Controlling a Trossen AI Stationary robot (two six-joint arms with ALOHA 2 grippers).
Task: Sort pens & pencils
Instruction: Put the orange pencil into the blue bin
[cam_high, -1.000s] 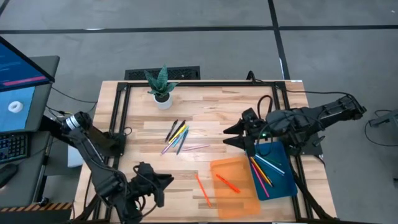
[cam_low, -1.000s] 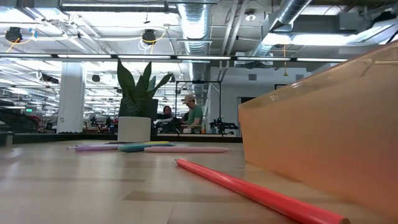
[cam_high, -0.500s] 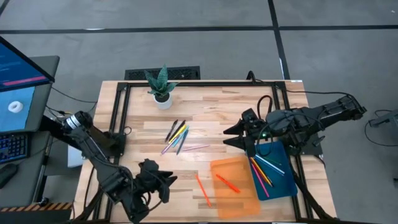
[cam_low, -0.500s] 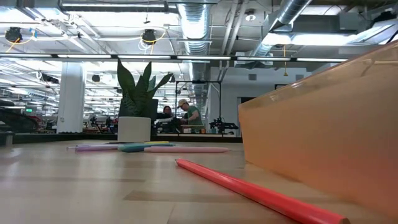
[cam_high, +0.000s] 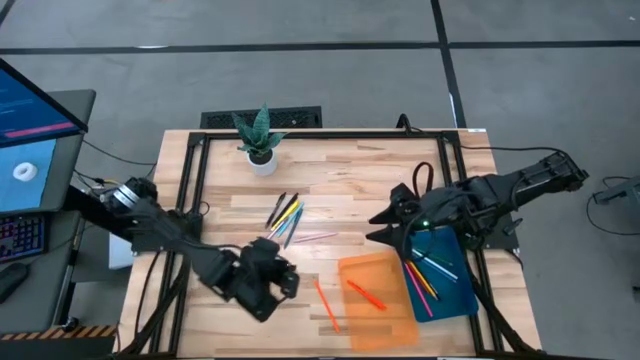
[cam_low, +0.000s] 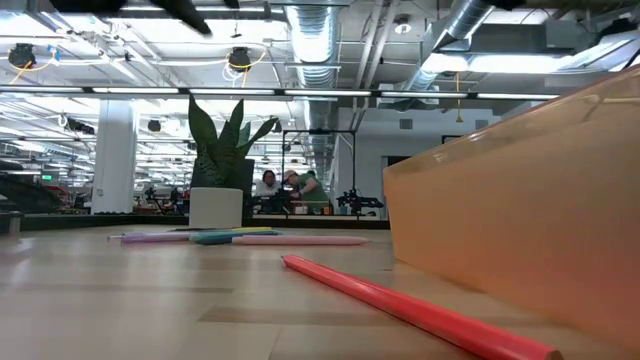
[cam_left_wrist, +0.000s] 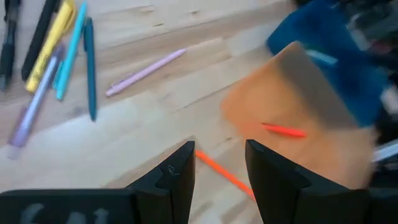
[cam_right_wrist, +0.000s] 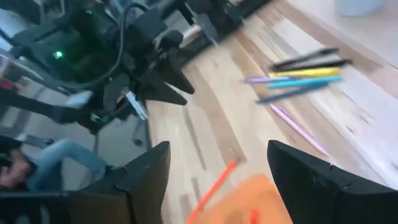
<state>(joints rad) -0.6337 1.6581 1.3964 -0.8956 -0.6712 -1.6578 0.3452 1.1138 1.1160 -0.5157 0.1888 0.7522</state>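
Several pens and pencils lie in a loose pile (cam_high: 285, 218) (cam_left_wrist: 56, 56) mid-table, with a pink one (cam_high: 318, 237) (cam_left_wrist: 146, 71) beside it. One orange pen (cam_high: 327, 305) (cam_low: 400, 305) lies on the wood left of the orange tray (cam_high: 375, 290); another (cam_high: 366, 294) (cam_left_wrist: 283, 130) lies in that tray. Several more (cam_high: 425, 270) lie in the blue tray (cam_high: 450, 275). My left gripper (cam_high: 285, 275) (cam_left_wrist: 217, 168) hovers open, left of the loose orange pen. My right gripper (cam_high: 383, 227) (cam_right_wrist: 217, 180) hangs open at the trays' far-left corner.
A potted plant (cam_high: 259, 140) (cam_low: 222, 170) stands near the table's far edge. The orange tray's wall (cam_low: 520, 210) fills the right of the low view. A black frame (cam_high: 200, 150) rims the table. Bare wood (cam_high: 350, 180) lies between the pile and the right arm.
My left gripper has swung from the near edge toward the table's middle and right, ending close to the loose orange pen. My right gripper has shifted a little toward the near edge. No pen has moved.
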